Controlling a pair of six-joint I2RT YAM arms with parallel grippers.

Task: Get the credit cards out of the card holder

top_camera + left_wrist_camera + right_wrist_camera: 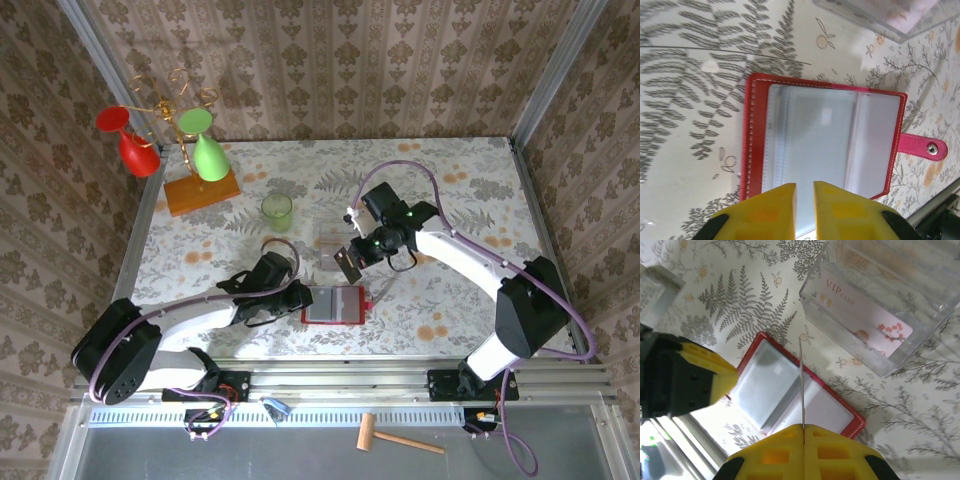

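wooden mallet [395, 437] lies in the metal tray nearest the cam, in front of the arm bases. just past the bases, on the fern-print table [450, 190], the card holder [332, 305] lies open & flat w/ its greyish clear pockets up and its red tab [922, 146] sticking out one side. can't tell if a card sits in those pockets. l gripper [805, 189] is low at the holder's left edge, yellow fingers parted by a narrow slit, nothing btwn them, pocket plastic showing thru the gap. a bit farther, r gripper [803, 429] is pinched tight on a dark credit card [802, 385], held edge-on above the holder, not touching it. just beyond that stands a clear plastic box [920, 335] w/ the pink-white credit card [860, 315] inside, marked "vip card". farther back: a green cup [277, 211], then an orange wooden base [203, 192] w/ a gold wire stand holding a red glass [130, 140] & a green glass [205, 145].
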